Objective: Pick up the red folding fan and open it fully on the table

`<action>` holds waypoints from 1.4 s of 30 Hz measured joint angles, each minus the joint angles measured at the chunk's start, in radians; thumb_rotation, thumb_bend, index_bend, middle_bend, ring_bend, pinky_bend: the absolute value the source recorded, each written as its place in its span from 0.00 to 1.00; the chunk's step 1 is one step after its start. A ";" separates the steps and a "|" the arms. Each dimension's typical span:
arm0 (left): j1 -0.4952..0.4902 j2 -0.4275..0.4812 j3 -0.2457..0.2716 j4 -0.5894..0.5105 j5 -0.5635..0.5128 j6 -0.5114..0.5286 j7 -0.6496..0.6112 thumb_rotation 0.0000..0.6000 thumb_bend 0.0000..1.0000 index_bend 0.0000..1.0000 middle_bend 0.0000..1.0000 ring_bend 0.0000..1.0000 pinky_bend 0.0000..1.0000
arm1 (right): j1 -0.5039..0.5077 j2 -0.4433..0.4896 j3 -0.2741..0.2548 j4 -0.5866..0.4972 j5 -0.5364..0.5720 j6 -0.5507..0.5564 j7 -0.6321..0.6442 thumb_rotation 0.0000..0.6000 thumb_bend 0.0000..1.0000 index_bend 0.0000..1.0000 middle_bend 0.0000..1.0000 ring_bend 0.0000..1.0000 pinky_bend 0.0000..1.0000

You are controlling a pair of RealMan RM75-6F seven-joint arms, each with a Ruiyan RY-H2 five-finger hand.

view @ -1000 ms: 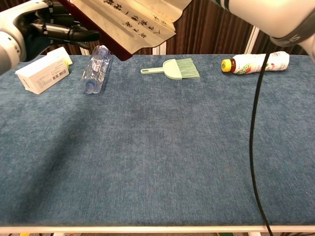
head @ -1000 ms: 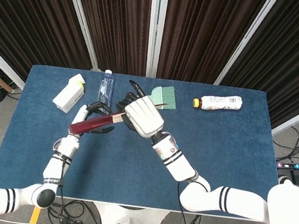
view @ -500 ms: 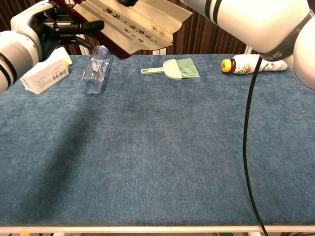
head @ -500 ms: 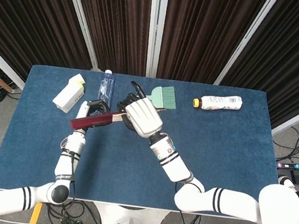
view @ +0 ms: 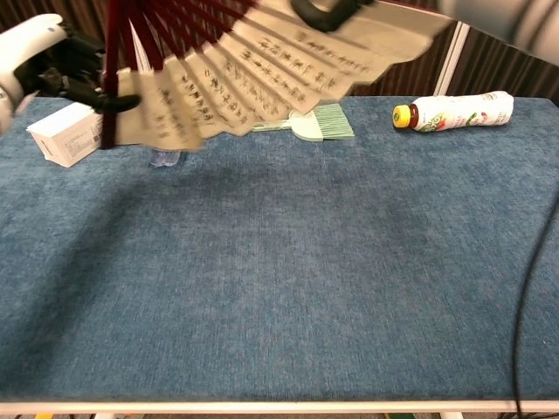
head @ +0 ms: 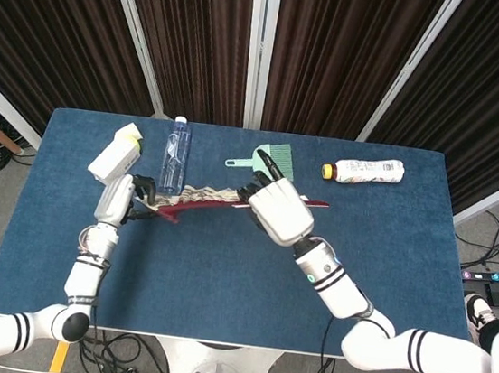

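Head view: left hand and right hand hold the spread fan aloft.

Fan top cut off; water bottle mostly hidden behind it.

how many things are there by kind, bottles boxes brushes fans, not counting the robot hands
Bottles: 2, the clear water bottle and the white yellow-capped bottle
Boxes: 1, the white carton
Brushes: 1, the green hand brush
Fans: 1, the red folding fan
Total: 5
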 measured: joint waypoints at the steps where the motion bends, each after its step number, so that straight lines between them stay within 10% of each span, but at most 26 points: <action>1: 0.004 0.007 0.012 0.005 0.011 0.018 0.051 1.00 0.28 0.74 0.70 0.53 0.57 | -0.009 0.007 -0.014 -0.003 -0.021 0.007 -0.009 1.00 0.87 0.79 0.60 0.34 0.04; 10: 0.017 -0.008 0.094 0.088 0.129 0.155 0.386 1.00 0.27 0.73 0.70 0.53 0.57 | -0.115 0.030 -0.123 0.033 -0.223 0.113 -0.042 1.00 0.87 0.79 0.60 0.34 0.01; 28: 0.032 -0.140 0.176 0.230 0.280 0.235 0.546 1.00 0.27 0.71 0.69 0.53 0.57 | -0.253 -0.029 -0.215 0.240 -0.377 0.205 0.017 1.00 0.83 0.75 0.57 0.31 0.00; 33: 0.032 -0.201 0.196 0.329 0.305 0.226 0.555 1.00 0.21 0.59 0.63 0.49 0.54 | -0.300 -0.108 -0.235 0.376 -0.403 0.241 0.064 1.00 0.60 0.53 0.45 0.20 0.00; 39: 0.037 -0.241 0.217 0.374 0.313 0.179 0.560 1.00 0.00 0.21 0.27 0.14 0.31 | -0.375 -0.176 -0.248 0.444 -0.362 0.237 0.105 1.00 0.03 0.03 0.07 0.00 0.00; 42: 0.039 -0.230 0.219 0.332 0.304 0.150 0.560 1.00 0.00 0.14 0.15 0.05 0.23 | -0.393 -0.173 -0.247 0.419 -0.318 0.200 0.124 1.00 0.00 0.00 0.00 0.00 0.00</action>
